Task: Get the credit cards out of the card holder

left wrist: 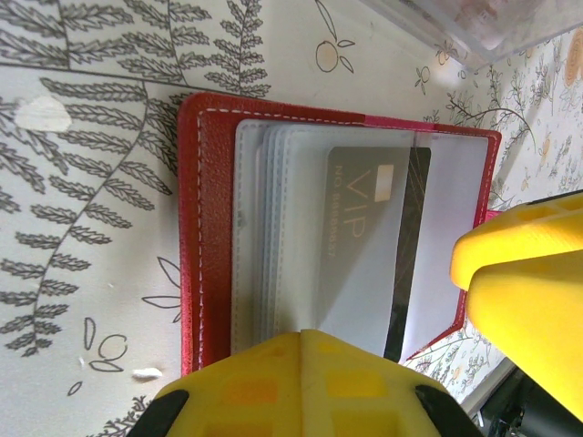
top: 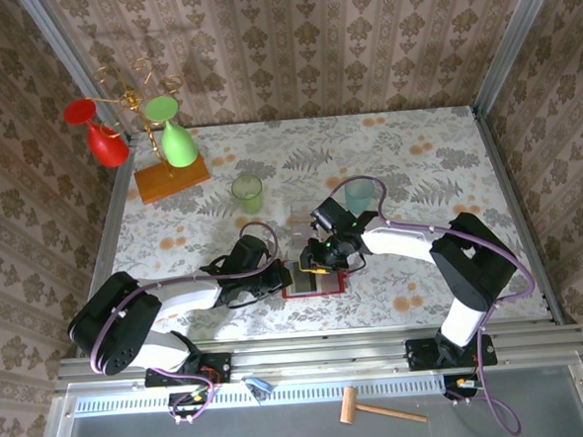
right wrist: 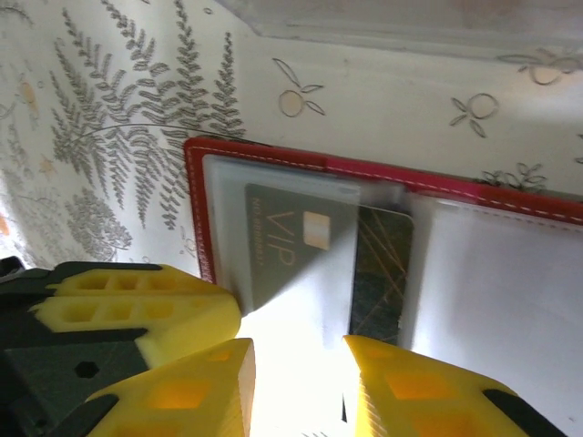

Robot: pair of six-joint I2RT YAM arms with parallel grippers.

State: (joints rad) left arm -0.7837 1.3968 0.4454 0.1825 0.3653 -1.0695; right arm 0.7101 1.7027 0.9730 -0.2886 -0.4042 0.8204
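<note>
Checking the top view, you will find the card holder (top: 316,292) lying open and flat on the flower-patterned table (top: 447,169), close to the near edge and between the two arms. Both grippers meet over it.

Card holder: red leather with white stitching; a stack of greyish clear pockets (left wrist: 260,228) faces upward.

Card: one dark credit card (left wrist: 364,228) marked "VIP" sits inside a clear pocket. Most of it is veiled by the plastic, and a darker strip of it with fine gold lines shows bare along one side (right wrist: 383,264).

Left gripper (left wrist: 305,364): closed, its yellow fingers showing as one mass. The tip lies over the near edge of the pocket stack. You cannot tell from these views whether it pinches a pocket or merely presses down on it.

Right gripper (right wrist: 301,364): jaws part-way apart with a narrow gap. The gap sits over the lower edge of the pocket that carries the card. Its yellow fingers (right wrist: 428,391) stand either side of that edge, and no clamping contact can be confirmed.

Surroundings: a clear plastic box (top: 301,218) stands just beyond the card holder. A green cup (top: 247,193) and a teal cup (top: 361,192) stand farther back, well apart from it.
</note>
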